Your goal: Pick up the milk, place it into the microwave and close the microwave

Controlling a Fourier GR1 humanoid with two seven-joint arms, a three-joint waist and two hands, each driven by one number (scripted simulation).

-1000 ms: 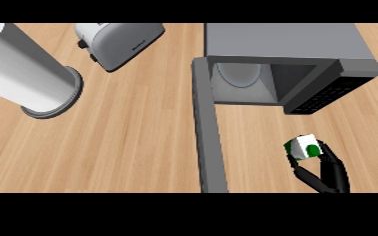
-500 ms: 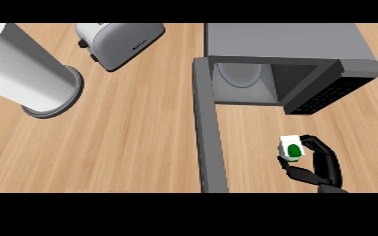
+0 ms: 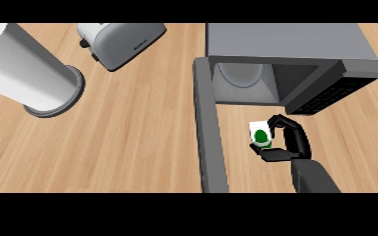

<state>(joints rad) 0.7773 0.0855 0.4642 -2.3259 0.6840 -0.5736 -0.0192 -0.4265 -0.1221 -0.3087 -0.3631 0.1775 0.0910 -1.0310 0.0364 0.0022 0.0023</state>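
the right hand (image 3: 286, 142) has its fingers and thumb curled round the milk (image 3: 260, 134), a small white carton with a green mark, held just in front of the microwave (image 3: 291, 55); the carton sits between the open door (image 3: 209, 130), which swings out toward the lower edge, and the keypad side of the oven; the cavity stands open with its glass turntable (image 3: 240, 74) showing; so the pick-up looks done, while the placing inside and the closing of the door are both left; the left hand shows nowhere in the view; a toaster (image 3: 122, 42) and a tall grey canister (image 3: 33, 77) stand well apart on the wooden counter (image 3: 133, 145), out of the way.
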